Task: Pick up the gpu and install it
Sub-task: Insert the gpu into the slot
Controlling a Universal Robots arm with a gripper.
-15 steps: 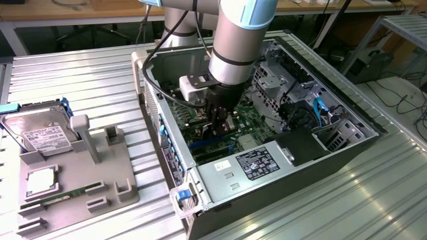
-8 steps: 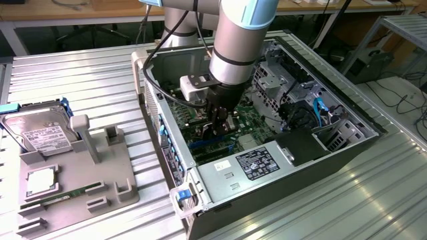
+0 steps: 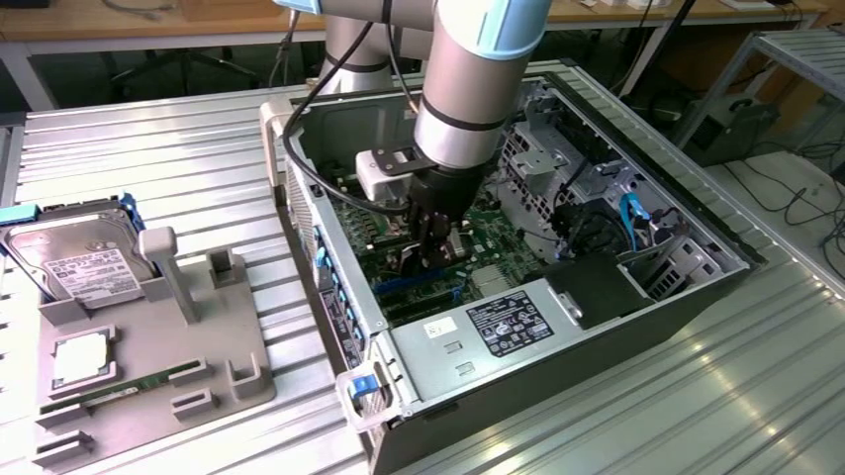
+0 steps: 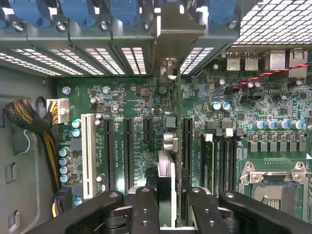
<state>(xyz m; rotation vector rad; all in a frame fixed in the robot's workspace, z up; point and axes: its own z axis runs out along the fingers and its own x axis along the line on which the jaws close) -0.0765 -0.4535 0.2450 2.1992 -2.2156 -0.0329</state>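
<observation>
While the arm reaches down into the open computer case (image 3: pixel 687 287), the gripper (image 3: pixel 429 259) holds the gpu (image 4: pixel 166 187) edge-on over the motherboard (image 4: pixel 141 112).

Seen from the wrist, the 2 black fingers (image 4: pixel 146 207) stand narrow, pinching the card between them; it runs upright toward the rear slot wall, between the black expansion slots. On the exterior view's left, a grey holder tray (image 3: pixel 225 391) rests on the metal table (image 3: pixel 172 158), carrying a silver hard drive (image 3: pixel 73 259) and a narrow green memory stick (image 3: pixel 119 388). Near the case front sits the power supply (image 3: pixel 509 327) with its label.
</observation>
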